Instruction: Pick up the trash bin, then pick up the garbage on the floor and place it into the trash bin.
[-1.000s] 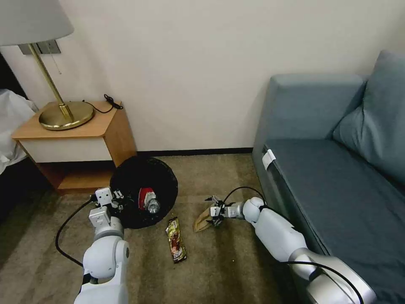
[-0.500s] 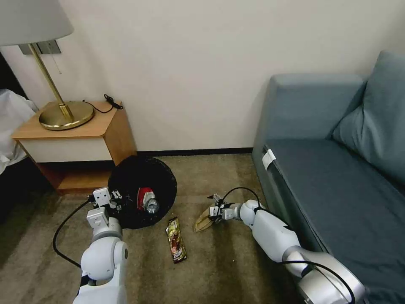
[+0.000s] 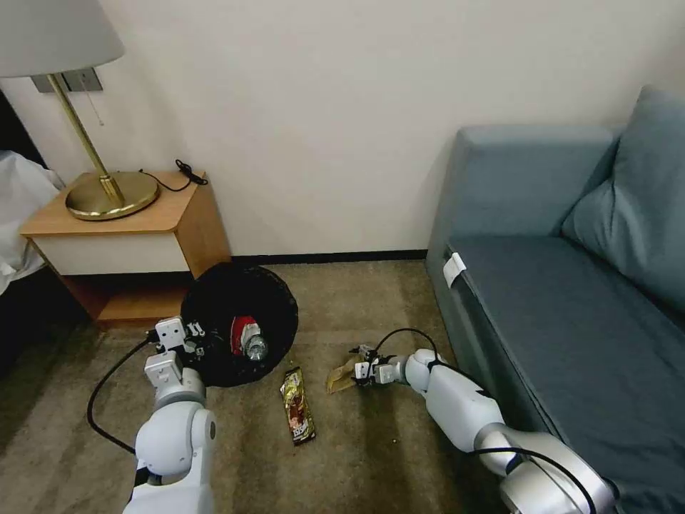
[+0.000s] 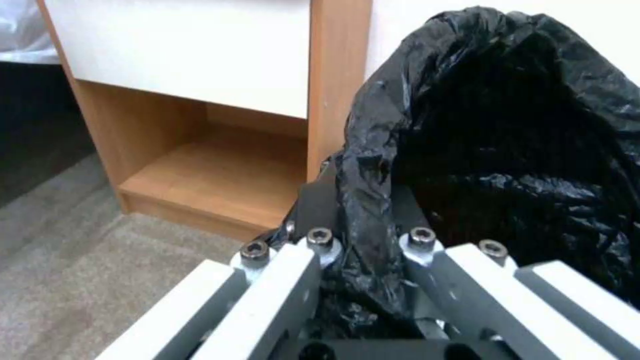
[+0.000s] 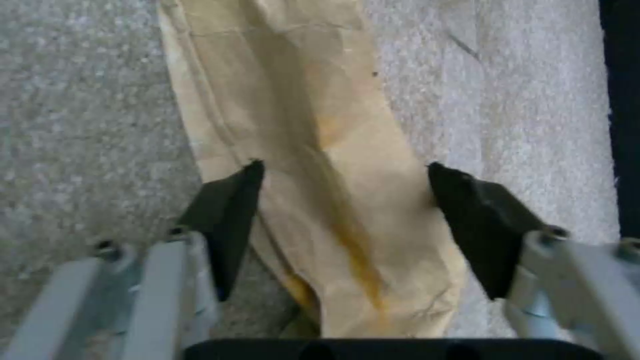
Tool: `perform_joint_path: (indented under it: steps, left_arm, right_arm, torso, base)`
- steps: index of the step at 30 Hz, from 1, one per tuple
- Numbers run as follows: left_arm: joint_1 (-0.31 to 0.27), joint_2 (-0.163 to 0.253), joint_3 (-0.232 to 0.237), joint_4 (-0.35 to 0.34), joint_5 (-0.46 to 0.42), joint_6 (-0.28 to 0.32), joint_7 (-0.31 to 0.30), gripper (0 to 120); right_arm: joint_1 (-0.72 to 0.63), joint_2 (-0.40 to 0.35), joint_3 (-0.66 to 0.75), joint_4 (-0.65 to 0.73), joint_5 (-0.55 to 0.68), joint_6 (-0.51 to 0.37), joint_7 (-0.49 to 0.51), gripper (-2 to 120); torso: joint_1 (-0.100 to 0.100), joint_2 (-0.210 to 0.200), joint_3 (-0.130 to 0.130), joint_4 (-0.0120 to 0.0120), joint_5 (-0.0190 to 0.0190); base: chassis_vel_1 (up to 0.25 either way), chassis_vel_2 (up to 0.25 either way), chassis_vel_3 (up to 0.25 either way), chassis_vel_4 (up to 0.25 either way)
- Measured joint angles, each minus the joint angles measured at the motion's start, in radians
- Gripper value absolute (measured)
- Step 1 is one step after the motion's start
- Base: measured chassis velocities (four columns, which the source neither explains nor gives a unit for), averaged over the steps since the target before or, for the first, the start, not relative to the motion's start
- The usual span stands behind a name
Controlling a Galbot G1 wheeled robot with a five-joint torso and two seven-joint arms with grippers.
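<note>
From above, the right gripper (image 3: pixel 360 370) sits at the crumpled tan paper (image 3: pixel 341 377) on the carpet; the left gripper (image 4: pixel 365 245) pinches the black-lined trash bin (image 3: pixel 239 325). Its wrist camera shows spread jaws straddling the paper lengthwise.

carpet (image 3: pixel 371 457) holds snack wrapper (image 3: pixel 297 414) and tan paper (image 3: pixel 341 375).

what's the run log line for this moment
left gripper: shut on trash bin liner | right gripper: open, fingers straddling tan paper | snack wrapper: on floor
</note>
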Motion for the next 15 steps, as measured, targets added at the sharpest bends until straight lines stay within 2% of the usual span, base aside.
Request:
perform_joint_path:
  steps: [3, 4, 6, 7, 9, 13, 15]
  left_arm:
    - [-0.003, -0.001, 0.004, 0.005, 0.0, 0.0, 0.0, 4]
    - [-0.003, -0.001, 0.004, 0.005, 0.0, 0.0, 0.0, 4]
    - [-0.003, -0.001, 0.005, 0.007, 0.0, 0.0, 0.0, 4]
    - [-0.003, -0.001, 0.005, 0.007, 0.0, 0.0, 0.0, 4]
    - [-0.005, -0.001, 0.005, 0.008, 0.0, 0.0, 0.0, 4]
    - [-0.006, 0.0, 0.005, 0.008, -0.001, 0.0, 0.0, 4]
    - [-0.007, -0.001, 0.007, 0.009, -0.001, 0.0, -0.001, 4]
  right_arm:
    - [-0.011, -0.007, 0.004, 0.008, 0.008, 0.002, 0.0, 48]
    - [-0.011, -0.007, 0.004, 0.008, 0.008, 0.002, 0.0, 48]
    - [-0.021, -0.009, 0.008, 0.012, 0.012, 0.002, 0.0, 39]
    - [-0.021, -0.009, 0.008, 0.012, 0.012, 0.002, 0.0, 39]
    - [-0.029, -0.009, 0.012, 0.013, 0.015, 0.002, -0.001, 26]
    - [-0.033, -0.008, 0.017, 0.017, 0.016, 0.003, -0.001, 18]
    - [-0.037, -0.009, 0.031, 0.026, 0.025, 0.006, -0.004, 4]
  torso:
    - [0.0, 0.0, 0.0, 0.0001, 0.0002]
    - [0.0, 0.0, 0.0, 0.0001, 0.0002]
    - [0.0, 0.0, 0.0, 0.0001, 0.0002]
    - [0.0, 0.0, 0.0, 0.0001, 0.0002]
    - [0.0, 0.0, 0.0, 0.0001, 0.0002]
    - [0.0, 0.0, 0.0, 0.0001, 0.0002]
    - [0.0, 0.0, 0.0, 0.0002, 0.0001]
  base:
    - [0.0, 0.0, 0.0, 0.0]
    - [0.0, 0.0, 0.0, 0.0]
    - [0.0, 0.0, 0.0, 0.0]
    - [0.0, 0.0, 0.0, 0.0]
    - [0.0, 0.0, 0.0, 0.0]
    - [0.0, 0.0, 0.0, 0.0]
    - [0.0, 0.0, 0.0, 0.0]
